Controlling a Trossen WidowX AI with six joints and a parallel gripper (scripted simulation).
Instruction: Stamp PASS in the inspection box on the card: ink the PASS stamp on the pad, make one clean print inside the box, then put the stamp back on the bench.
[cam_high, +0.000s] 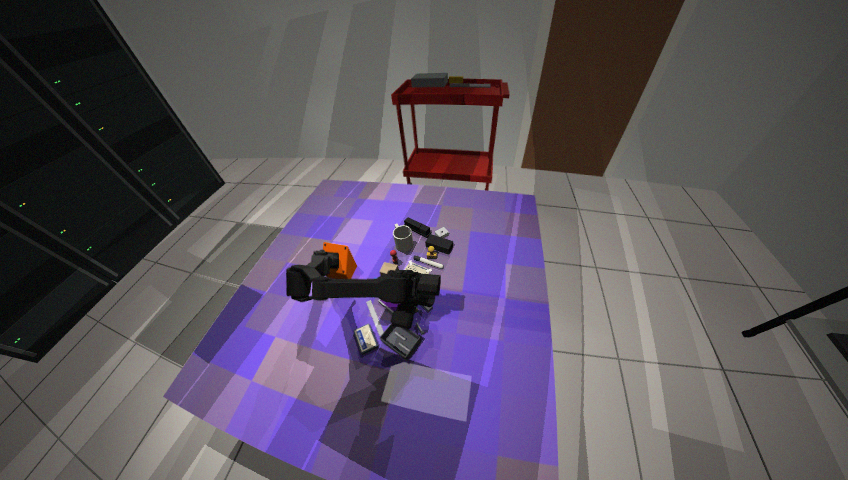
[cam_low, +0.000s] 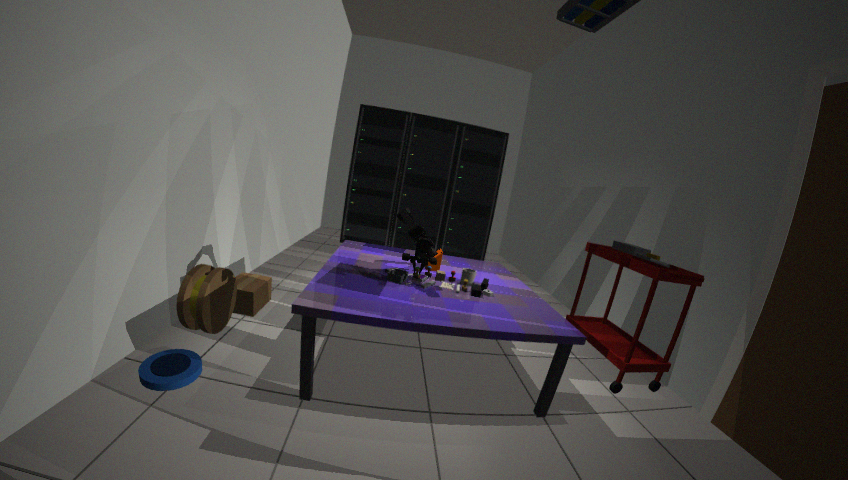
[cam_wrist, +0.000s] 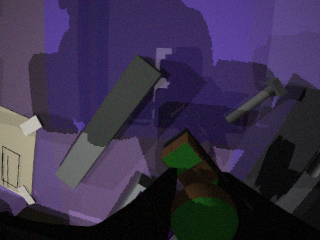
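Note:
My gripper (cam_wrist: 197, 177) is shut on a stamp (cam_wrist: 204, 220) with a round green knob and a brown body with a green-topped rectangular base. Its underside and any lettering are hidden. The cream card (cam_wrist: 20, 137) (cam_high: 419, 269) has white corner pieces and a small printed box (cam_wrist: 11, 167) outline. In the wrist view it lies at the left edge, well to the side of the held stamp; in the top view the arm partly covers it. Whether the stamp touches anything below cannot be told. I cannot make out the ink pad for certain.
A long grey bar (cam_wrist: 107, 125) lies between card and stamp. A bolt-like rod (cam_wrist: 252, 104) and dark tray (cam_high: 392, 346) lie on the other side. A mug (cam_high: 402, 239), red-knobbed stamp (cam_high: 393, 254), yellow-knobbed stamp (cam_high: 431, 252), white marker (cam_high: 430, 262) and black blocks stand or lie beyond the arm.

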